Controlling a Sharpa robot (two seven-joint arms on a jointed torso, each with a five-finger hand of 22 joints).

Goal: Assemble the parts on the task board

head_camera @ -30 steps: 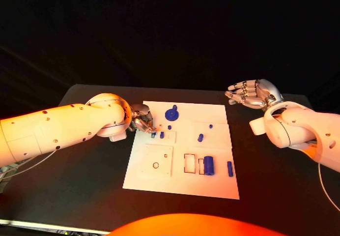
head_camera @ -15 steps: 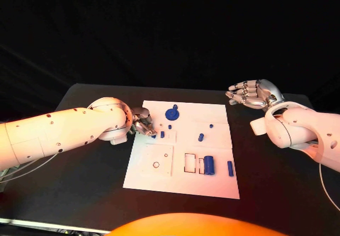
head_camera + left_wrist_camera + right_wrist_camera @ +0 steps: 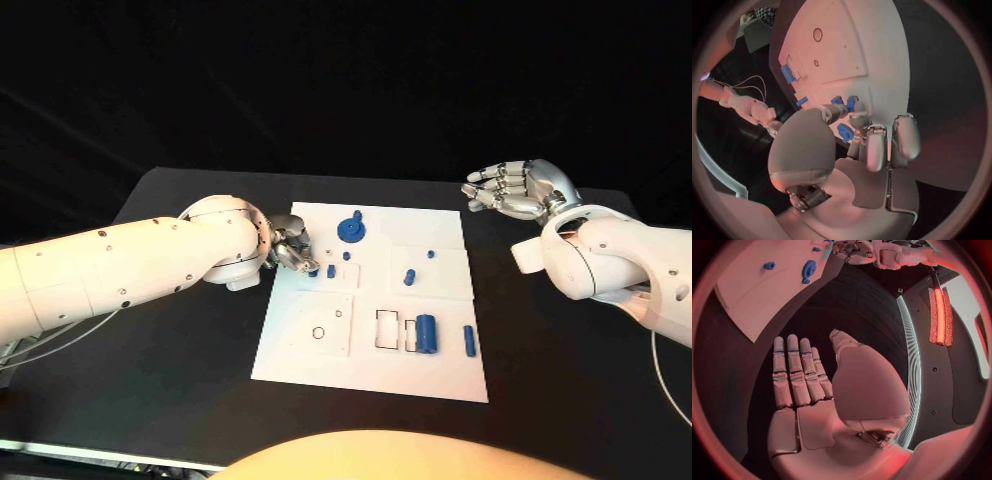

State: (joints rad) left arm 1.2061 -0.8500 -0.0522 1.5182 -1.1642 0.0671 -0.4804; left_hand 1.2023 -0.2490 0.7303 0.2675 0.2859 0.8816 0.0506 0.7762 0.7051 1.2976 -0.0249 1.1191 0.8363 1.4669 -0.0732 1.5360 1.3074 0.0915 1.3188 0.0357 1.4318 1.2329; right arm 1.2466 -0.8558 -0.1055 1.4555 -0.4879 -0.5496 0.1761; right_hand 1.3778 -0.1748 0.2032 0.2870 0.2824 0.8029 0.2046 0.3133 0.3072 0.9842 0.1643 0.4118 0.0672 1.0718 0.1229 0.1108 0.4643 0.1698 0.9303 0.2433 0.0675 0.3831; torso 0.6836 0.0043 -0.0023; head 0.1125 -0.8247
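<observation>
Head view first: the small blue parts (image 3: 330, 271) lie on the white task board (image 3: 368, 375), which sits in the middle of the black table (image 3: 173, 380). Taking the board as the landmark, there's a round blue disc part (image 3: 349, 232) near its far edge, a couple of tiny pegs just nearer than that, a blue cylinder (image 3: 426, 333) lying by the rectangular slots toward the near edge, and a slim blue bar (image 3: 469, 341) right next to it.

The left robot hand (image 3: 293, 249) is over the board's left edge, fingertips down at one of the tiny pegs. In the left wrist view the fingers (image 3: 870, 145) are bunched around the blue bits, but honestly I can't tell if it's actually pinching one or only touching.

The right robot hand (image 3: 516, 190) hovers off the board's far right corner, well apart from it, fingers spread and holding nothing.

My guess on handling: these look like light, stiff plastic pieces, smooth and easy to flick away. I'd pinch the pegs by their sides, fingertip to thumb, and go gentle so they don't skid across the board.
</observation>
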